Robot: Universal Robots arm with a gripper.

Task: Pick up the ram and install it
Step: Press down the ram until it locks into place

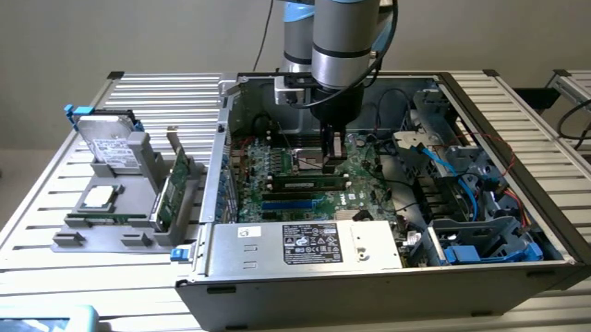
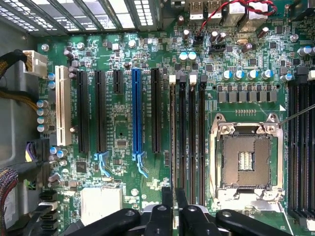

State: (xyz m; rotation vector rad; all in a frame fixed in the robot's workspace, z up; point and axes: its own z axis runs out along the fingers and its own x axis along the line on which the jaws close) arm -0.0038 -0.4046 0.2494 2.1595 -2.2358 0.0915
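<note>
As far as can be judged from the board, looks nearly done. Finds the ram (image 1: pixel 309 185) already standing on edge in one of the memory slots (image 2: pixel 192 147) on the motherboard (image 1: pixel 254 180), inside the open computer case (image 1: pixel 369 294). Puts the gripper (image 2: pixel 174 196) low over one end of that stick, drawn narrow; cannot tell whether clamped on the top edge or free of it. Cannot confirm latching either, so counts final seating and release as possibly left.

Close beside the slots, notes the bare processor socket (image 2: pixel 246 160); farther off, a blue expansion slot (image 2: pixel 137 118). Along the exterior view's right, sees blue cables (image 1: pixel 434 155) looping inside the case, well apart from the stick. Outside, at the exterior view's left, spots a grey rack (image 1: pixel 69 238) with a hard drive (image 1: pixel 111 145), a processor chip (image 1: pixel 99 198) and an expansion card (image 1: pixel 171 190). Sees nothing lying across the slot row; tight neighbouring slots only.
</note>
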